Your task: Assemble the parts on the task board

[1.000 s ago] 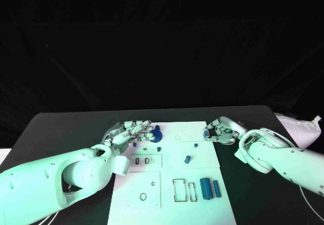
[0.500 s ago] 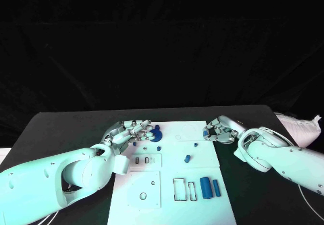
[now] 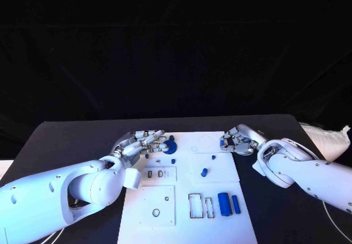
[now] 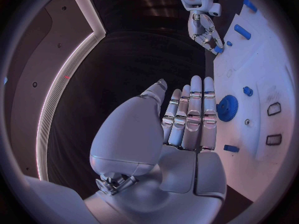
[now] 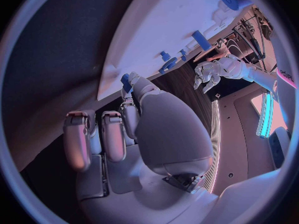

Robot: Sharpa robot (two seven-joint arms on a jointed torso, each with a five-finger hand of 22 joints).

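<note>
The white task board (image 3: 165,201) lies in the middle of the table. A blue gear (image 3: 169,148) (image 4: 226,108) sits near its far left corner. My left hand (image 3: 141,144) (image 4: 187,117) lies just left of the gear, fingers stretched out side by side, holding nothing. At the board's far right edge, my right hand (image 3: 239,141) (image 5: 134,119) pinches a small blue part (image 3: 223,145) (image 5: 126,82) at its thumb tip, the other fingers curled in. Two blue cylinders (image 3: 229,204) lie side by side at the near right of the board.
A blue peg (image 3: 204,173) and a smaller blue piece (image 3: 212,157) stand mid-board. Two small blue pegs (image 3: 164,162) stand near the slots (image 3: 154,174) on the left. Rectangular cut-outs (image 3: 198,206) lie beside the cylinders. Black table surrounds the board.
</note>
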